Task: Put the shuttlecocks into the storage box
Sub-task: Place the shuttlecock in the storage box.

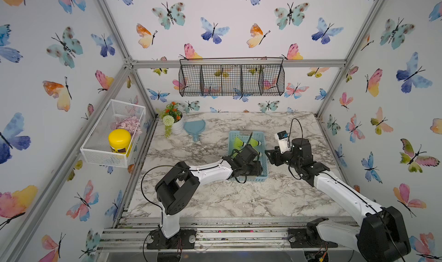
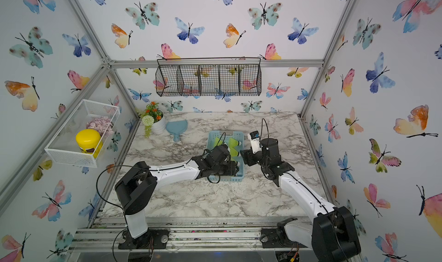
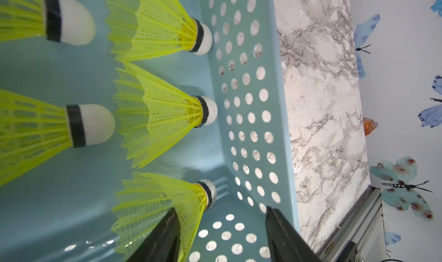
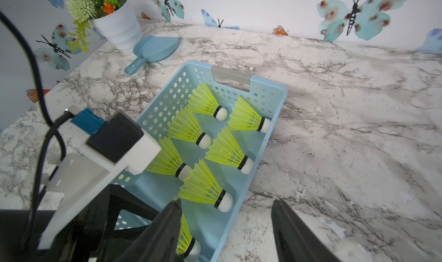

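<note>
The light blue storage box [image 1: 253,179] [image 2: 229,178] sits mid-table, its perforated wall [image 3: 246,105] and rim [image 4: 279,88] close to both wrist cameras. Several neon yellow-green shuttlecocks [image 4: 229,153] [image 3: 155,112] [image 1: 239,142] lie on its floor in two rows. My left gripper [image 3: 222,215] [image 1: 259,171] is down inside the box's near right corner, open, with nothing between its fingers. One finger stands in front of the skirt of the nearest shuttlecock [image 3: 162,198]. My right gripper [image 4: 227,205] [image 1: 267,154] hovers open over the box's right rim, empty.
A white pot with artificial flowers [image 1: 175,123] and a blue scoop [image 1: 195,128] stand at the back left of the marble table. A white mesh basket [image 1: 112,134] holding a yellow jar hangs on the left wall. A black wire basket [image 1: 232,80] hangs on the back wall.
</note>
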Controlling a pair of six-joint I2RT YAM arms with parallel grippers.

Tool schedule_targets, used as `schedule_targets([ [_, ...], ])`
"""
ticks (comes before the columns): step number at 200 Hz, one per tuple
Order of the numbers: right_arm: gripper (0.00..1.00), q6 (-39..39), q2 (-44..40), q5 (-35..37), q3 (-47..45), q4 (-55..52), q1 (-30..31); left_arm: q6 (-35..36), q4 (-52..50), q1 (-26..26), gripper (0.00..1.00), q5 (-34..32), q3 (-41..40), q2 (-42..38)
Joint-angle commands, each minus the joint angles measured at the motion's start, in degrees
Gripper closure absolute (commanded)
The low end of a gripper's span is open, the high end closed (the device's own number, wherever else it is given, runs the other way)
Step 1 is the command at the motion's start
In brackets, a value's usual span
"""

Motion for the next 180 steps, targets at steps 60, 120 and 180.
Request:
schedule_targets([
  [60, 0.33, -0.91, -0.32, 0.65, -0.27, 0.21, -0.4, 2.66, -4.4, -0.25, 0.34, -3.7, 0.97, -0.7],
  [120, 0.33, -0.82, -0.22, 0.87, 0.06, 0.29, -0.4, 7.69, -8.25, -0.25, 0.23, -8.53, 2.23, -4.26],
  [180, 0.33, 0.18, -0.48, 2.3, -0.18, 0.6, -0.39, 12.93, -15.79, 0.12, 0.23, -18.64, 4.01, -12.38],
])
